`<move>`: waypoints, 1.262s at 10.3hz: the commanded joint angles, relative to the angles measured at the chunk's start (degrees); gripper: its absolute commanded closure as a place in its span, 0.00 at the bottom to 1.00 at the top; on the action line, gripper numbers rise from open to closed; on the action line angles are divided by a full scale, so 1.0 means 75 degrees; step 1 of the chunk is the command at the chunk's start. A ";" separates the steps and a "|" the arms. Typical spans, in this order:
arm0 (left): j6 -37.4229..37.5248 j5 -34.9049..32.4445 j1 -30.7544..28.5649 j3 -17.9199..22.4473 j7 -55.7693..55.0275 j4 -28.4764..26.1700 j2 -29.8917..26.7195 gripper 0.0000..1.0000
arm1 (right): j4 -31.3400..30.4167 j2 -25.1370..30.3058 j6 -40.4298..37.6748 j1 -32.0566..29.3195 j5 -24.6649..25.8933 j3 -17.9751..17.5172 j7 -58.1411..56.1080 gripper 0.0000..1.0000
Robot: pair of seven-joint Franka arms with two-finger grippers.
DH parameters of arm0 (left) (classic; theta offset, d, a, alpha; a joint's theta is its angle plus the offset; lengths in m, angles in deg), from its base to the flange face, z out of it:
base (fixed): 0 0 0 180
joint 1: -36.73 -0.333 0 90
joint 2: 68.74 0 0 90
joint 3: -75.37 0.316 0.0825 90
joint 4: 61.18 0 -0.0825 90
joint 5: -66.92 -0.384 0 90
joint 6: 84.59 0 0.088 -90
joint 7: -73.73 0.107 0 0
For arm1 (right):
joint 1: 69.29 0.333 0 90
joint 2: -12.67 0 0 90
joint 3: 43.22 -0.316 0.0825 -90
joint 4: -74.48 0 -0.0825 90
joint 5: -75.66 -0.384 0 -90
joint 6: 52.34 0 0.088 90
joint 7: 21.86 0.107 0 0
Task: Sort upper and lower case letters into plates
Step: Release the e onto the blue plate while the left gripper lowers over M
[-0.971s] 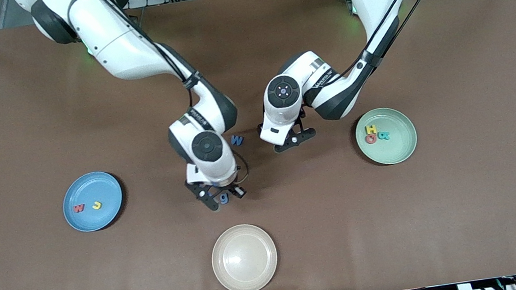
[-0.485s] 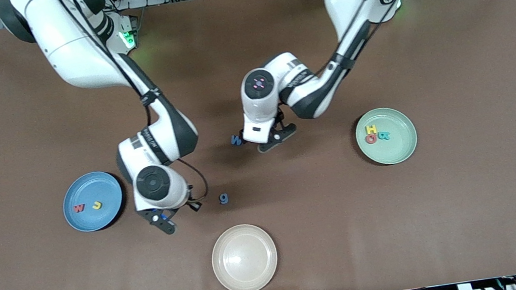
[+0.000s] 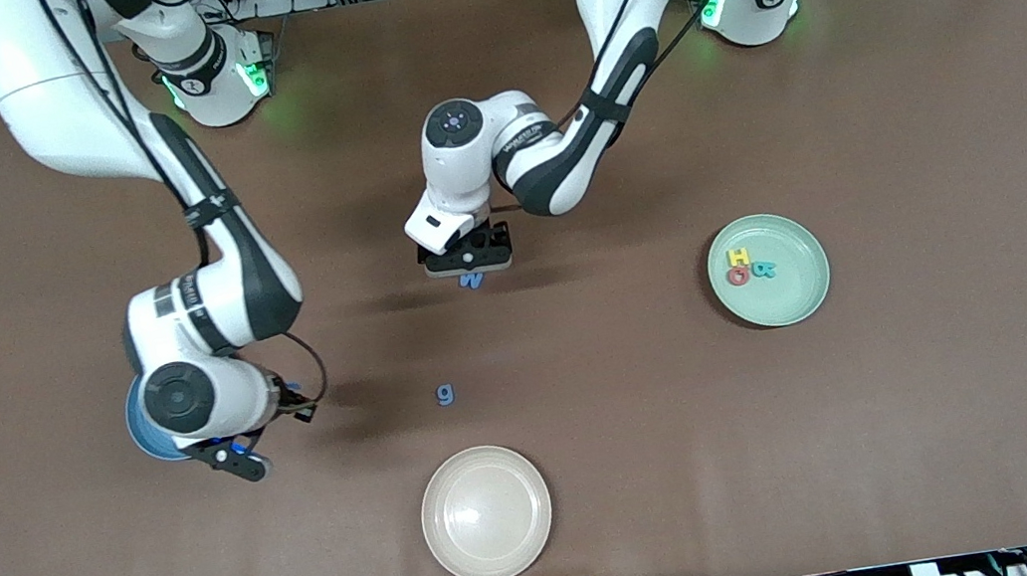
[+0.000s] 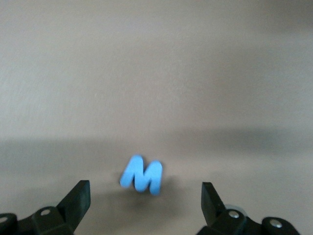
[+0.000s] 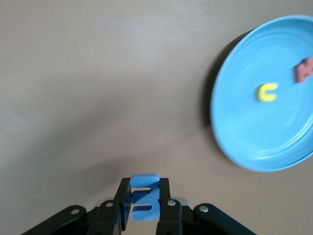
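The broad brown table (image 3: 945, 428) carries everything. Over it the right arm (image 3: 193, 222), white with black joints, reaches from its base down toward its own end of the table, wrist bent so that it covers most of the round matte blue plate (image 3: 135, 432). The left arm (image 3: 606, 84) folds inward toward the middle of the table, its hand pointing straight down.

Near the left arm's end lies the round pale mint green plate (image 3: 791, 294), with a yellow letter, a red one and a teal one clustered in it. A cream-beige plate (image 3: 486, 514) sits nearest the front camera.

The right gripper (image 5: 144, 208) hangs over bare table just beside the blue plate's rim, its fingers pinched tight on a small chunky blue letter (image 5: 145, 197). In the blue plate lie a yellow curved letter (image 5: 267, 92) and a red letter (image 5: 304, 70).

The left gripper (image 4: 145, 198) stands low over a blue toy letter shaped like an M or W (image 4: 142, 175), its jaws spread wide on either side and not touching it.

A small blue "g" (image 3: 445, 394) lies alone on the table, nearer the front camera than that letter.
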 commanded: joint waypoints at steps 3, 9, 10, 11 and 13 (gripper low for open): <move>-0.0142 -0.0159 -0.0264 0.0164 0.2676 0.0224 0.0256 0.00 | -0.0750 0.0441 0.0212 -0.1158 0.0271 -0.0087 -0.2076 1.00; -0.0130 -0.0159 0.0226 0.0200 0.1495 0.0505 0.0595 0.00 | -0.0749 0.0440 0.0189 -0.1781 0.0963 -0.0099 -0.3169 0.35; -0.0130 -0.0124 0.0449 0.0536 0.1412 0.0552 0.0619 0.01 | -0.0750 0.0475 0.0142 -0.1758 0.0963 -0.0122 -0.3146 0.00; -0.0130 -0.0112 0.0648 0.0737 0.1400 0.0564 0.0619 0.06 | -0.0750 0.0499 0.0130 -0.1734 0.0952 -0.0123 -0.3088 0.00; -0.0107 -0.0124 0.0650 0.0751 0.1423 0.0553 0.0619 0.32 | -0.0750 0.0499 0.0084 -0.1618 0.0940 -0.0134 -0.2994 0.00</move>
